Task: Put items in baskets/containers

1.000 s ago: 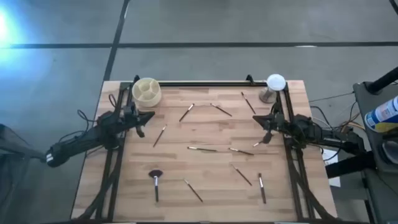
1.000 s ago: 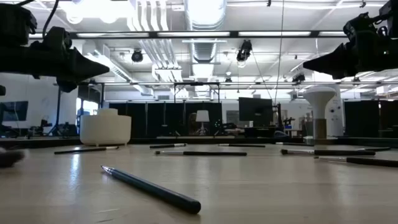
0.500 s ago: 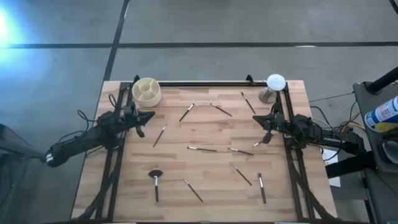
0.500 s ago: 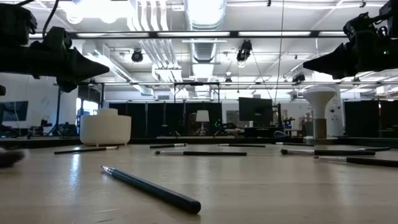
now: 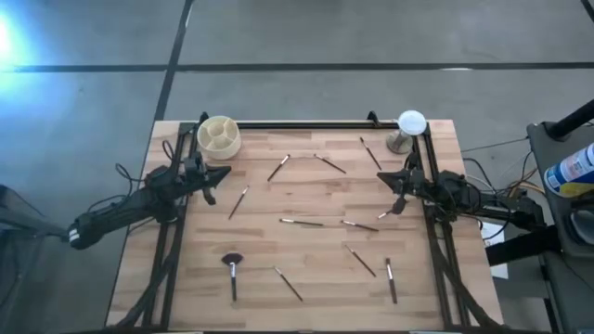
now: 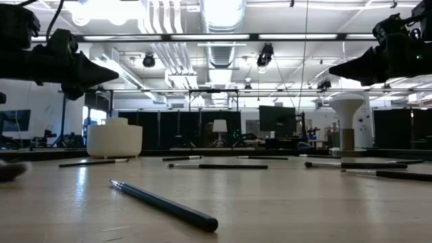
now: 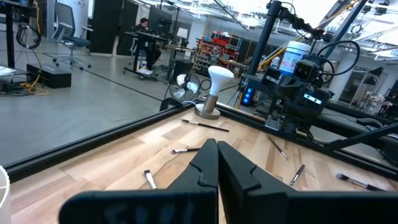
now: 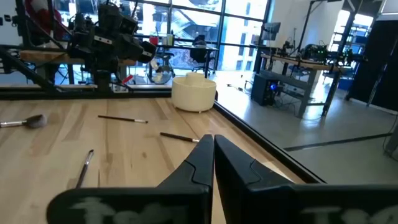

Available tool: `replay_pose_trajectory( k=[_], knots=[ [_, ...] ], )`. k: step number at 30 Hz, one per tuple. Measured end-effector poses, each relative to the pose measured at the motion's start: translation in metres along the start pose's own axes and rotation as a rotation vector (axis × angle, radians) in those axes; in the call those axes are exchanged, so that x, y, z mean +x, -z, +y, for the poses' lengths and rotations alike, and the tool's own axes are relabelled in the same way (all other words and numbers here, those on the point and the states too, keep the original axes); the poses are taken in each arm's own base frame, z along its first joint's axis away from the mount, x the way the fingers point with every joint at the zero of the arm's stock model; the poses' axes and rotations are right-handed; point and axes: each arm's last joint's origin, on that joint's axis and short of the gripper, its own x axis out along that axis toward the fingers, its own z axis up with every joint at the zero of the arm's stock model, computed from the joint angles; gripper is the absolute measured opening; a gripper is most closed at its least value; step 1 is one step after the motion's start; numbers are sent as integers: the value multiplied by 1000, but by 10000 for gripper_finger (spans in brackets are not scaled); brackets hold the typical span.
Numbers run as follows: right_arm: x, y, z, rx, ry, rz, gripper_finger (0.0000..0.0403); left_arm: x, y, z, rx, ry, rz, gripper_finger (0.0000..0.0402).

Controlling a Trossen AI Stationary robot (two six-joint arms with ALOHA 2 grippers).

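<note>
Left gripper (image 5: 221,173) hung above the table's (image 5: 306,278) left edge, fingers pressed together, holding nothing. Right gripper (image 5: 385,179) likewise, at the right edge. Brushes (image 5: 302,222) lay scattered flat across the wood; the fluffy-headed brush (image 5: 232,269) near the front left. Cream cup (image 5: 219,135) stood at the far-left corner.

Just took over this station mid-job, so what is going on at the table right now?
Nothing is being handled yet. About a dozen thin makeup brushes lie scattered on the wooden table, including one with a wide fluffy dark head. The round cream-coloured divided cup stands at a far corner on the left arm's side, with no brushes visible in it. The left gripper and right gripper hover at opposite table edges, fingers shut and empty.
</note>
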Motion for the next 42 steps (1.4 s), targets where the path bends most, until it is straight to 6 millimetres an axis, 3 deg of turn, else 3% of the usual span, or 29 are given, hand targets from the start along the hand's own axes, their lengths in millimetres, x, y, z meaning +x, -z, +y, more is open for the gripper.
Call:
replay_pose_trajectory(
  k=[30,36,42],
  knots=[
    [0,0,0,-2,0,-3,8,0,0,0,0,0,0,0],
    [0,-8,-1,23,6,-80,8,0,0,0,0,0,-1,0],
    [-2,-21,-2,161,4,-223,8,0,0,0,0,0,0,0]
  ],
)
